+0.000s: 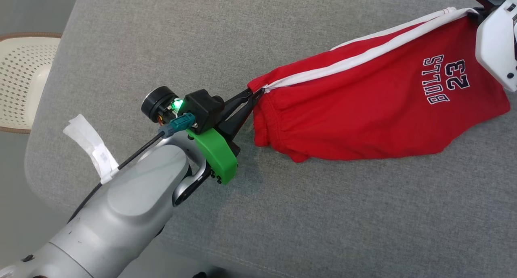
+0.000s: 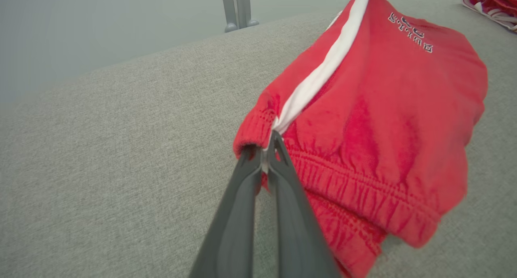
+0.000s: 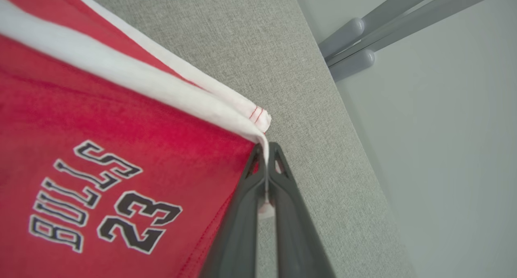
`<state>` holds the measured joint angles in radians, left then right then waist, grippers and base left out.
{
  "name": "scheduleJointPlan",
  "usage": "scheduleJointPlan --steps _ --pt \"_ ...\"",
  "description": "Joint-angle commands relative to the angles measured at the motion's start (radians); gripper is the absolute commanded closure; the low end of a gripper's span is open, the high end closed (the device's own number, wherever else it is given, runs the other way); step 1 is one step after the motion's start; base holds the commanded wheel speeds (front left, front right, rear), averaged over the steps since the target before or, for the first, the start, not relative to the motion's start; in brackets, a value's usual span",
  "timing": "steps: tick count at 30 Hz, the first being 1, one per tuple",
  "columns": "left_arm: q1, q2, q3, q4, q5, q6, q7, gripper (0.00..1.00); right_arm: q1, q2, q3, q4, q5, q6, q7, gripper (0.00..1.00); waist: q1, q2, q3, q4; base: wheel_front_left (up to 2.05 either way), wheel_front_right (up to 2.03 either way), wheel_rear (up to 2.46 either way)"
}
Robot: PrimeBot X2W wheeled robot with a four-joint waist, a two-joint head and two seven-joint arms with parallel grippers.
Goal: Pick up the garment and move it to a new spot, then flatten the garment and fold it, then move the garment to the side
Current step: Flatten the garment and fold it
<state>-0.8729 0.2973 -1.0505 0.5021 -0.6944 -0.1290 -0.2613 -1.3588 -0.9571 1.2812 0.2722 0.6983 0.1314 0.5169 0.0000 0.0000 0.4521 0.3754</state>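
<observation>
Surface: grey fabric-covered bench, pale floor beyond its edges. A white perforated basket stands off the left edge. Grey metal legs stand beyond the far edge.

Garment: red shorts, white side stripe, "BULLS 23" print. They are pulled taut along the stripe between the two grippers, over the right part of the bench and well away from its rounded left corner. The lower folds sag onto the fabric.

Left gripper: jaws clamped on the elastic waistband corner, where the stripe ends.

Right gripper: jaws closed on the white hem corner, near the far edge of the bench.

Also noted: a second red-and-white garment lies further along the bench in the left wrist view.
</observation>
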Motion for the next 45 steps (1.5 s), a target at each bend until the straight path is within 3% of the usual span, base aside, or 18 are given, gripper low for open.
scheduleJointPlan --steps 1,11,12,13,15,16,25,31,38,45 --pt "-0.019 -0.005 0.005 0.004 0.004 -0.002 -0.005 1.00 -0.015 0.002 0.000 0.010 -0.011 -0.001 -0.010 1.00 0.0000 0.0000 0.011 0.007 0.00 0.00 0.00" --pt "-0.038 -0.029 0.008 0.022 0.005 -0.003 -0.004 1.00 -0.039 0.014 0.000 0.067 -0.024 -0.001 -0.035 1.00 0.0000 0.0000 0.039 0.021 0.00 0.00 0.00" --pt "-0.040 -0.030 -0.003 0.030 0.003 -0.003 -0.004 1.00 -0.043 0.018 -0.001 0.070 -0.024 -0.001 -0.046 0.82 0.0000 0.0000 0.041 0.021 0.00 0.00 0.00" --pt "-0.044 -0.032 -0.009 0.033 0.002 -0.003 -0.004 0.91 -0.044 0.019 -0.001 0.076 -0.024 -0.001 -0.051 0.00 0.0000 0.0000 0.042 0.021 0.00 0.00 0.00" --pt "-0.051 -0.035 -0.013 0.039 -0.005 -0.002 -0.004 0.48 -0.029 0.021 -0.001 0.079 -0.037 -0.001 -0.054 0.00 0.0000 0.0000 0.043 0.022 0.00 0.00 0.00" --pt "-0.052 -0.036 -0.009 0.044 -0.004 -0.002 -0.004 0.00 -0.024 0.020 0.000 0.085 -0.035 -0.001 -0.056 0.00 0.0000 0.0000 0.043 0.022 0.00 0.00 0.00" --pt "-0.030 -0.039 0.030 0.085 0.027 -0.002 -0.004 0.00 -0.003 0.040 -0.001 0.123 -0.015 -0.001 -0.087 0.00 0.0000 0.0000 0.008 -0.003 0.00 0.00 0.00" --pt "0.006 -0.022 0.090 0.103 0.057 -0.002 -0.004 0.00 0.013 0.070 -0.001 0.175 0.036 -0.001 -0.168 0.00 0.0000 0.0000 -0.059 -0.035 0.00 0.00 0.00" --pt "0.077 0.000 0.209 0.087 0.088 0.000 -0.004 0.00 0.079 0.150 -0.057 0.293 0.152 -0.001 -0.363 0.00 0.0000 0.0000 -0.160 -0.089 0.00 0.00 0.00" --pt "0.192 -0.014 0.386 -0.011 0.119 0.036 -0.004 0.00 0.208 0.223 -0.165 0.361 0.233 -0.001 -0.606 0.00 0.0000 0.0000 -0.240 -0.141 0.00 0.00 0.00"
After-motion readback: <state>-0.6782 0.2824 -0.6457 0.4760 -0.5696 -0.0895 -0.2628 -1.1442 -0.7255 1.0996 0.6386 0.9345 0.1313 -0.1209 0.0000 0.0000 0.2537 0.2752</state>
